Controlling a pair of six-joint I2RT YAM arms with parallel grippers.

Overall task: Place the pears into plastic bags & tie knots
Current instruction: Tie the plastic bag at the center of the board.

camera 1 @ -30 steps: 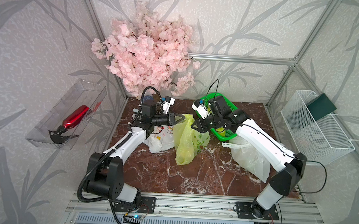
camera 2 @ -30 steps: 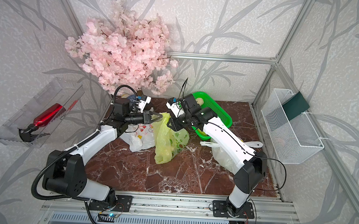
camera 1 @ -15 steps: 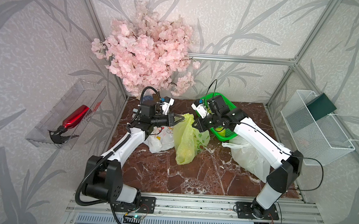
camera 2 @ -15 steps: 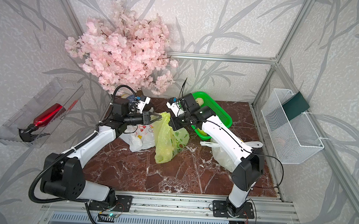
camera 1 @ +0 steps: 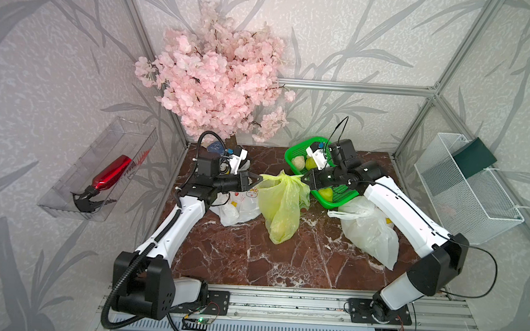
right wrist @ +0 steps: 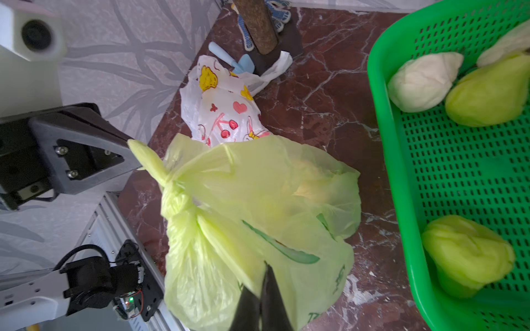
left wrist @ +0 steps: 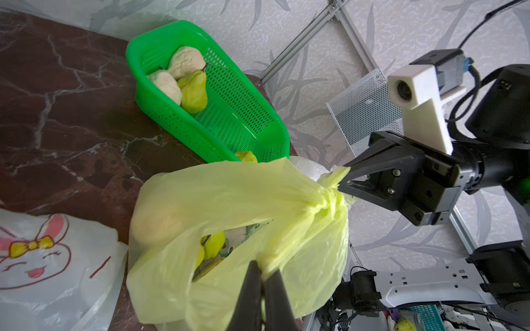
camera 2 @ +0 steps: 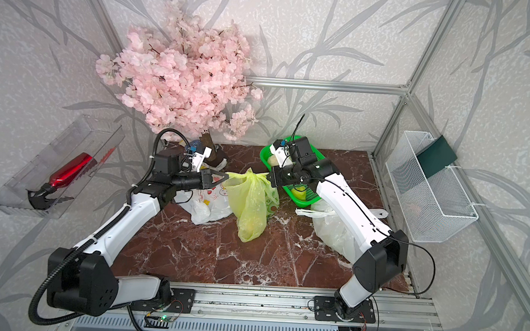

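The yellow-green plastic bag (camera 1: 281, 205) (camera 2: 252, 203) hangs stretched between both grippers over the table's middle. A knot (left wrist: 329, 197) (right wrist: 172, 186) bunches its handles. My left gripper (camera 1: 258, 180) (left wrist: 259, 269) is shut on one strap end, and my right gripper (camera 1: 304, 177) (right wrist: 262, 269) is shut on the other. Pears (left wrist: 213, 243) show through the bag's side gap. More pears (left wrist: 195, 91) (right wrist: 464, 252) lie in the green basket (camera 1: 337, 203) behind the right gripper. A white rabbit-print bag (camera 1: 239, 202) lies under the left arm. Another white bag (camera 1: 370, 232) lies under the right arm.
A pink blossom tree (camera 1: 218, 84) stands at the back left, its trunk (right wrist: 255, 25) on the table. A white wire basket (camera 1: 467, 191) hangs on the right wall. A clear tray with a red bottle (camera 1: 108, 172) hangs on the left wall.
My right gripper has closed on the yellow-green bag's strap end. The left gripper stays shut on its strap, and the bag hangs in about the same place.
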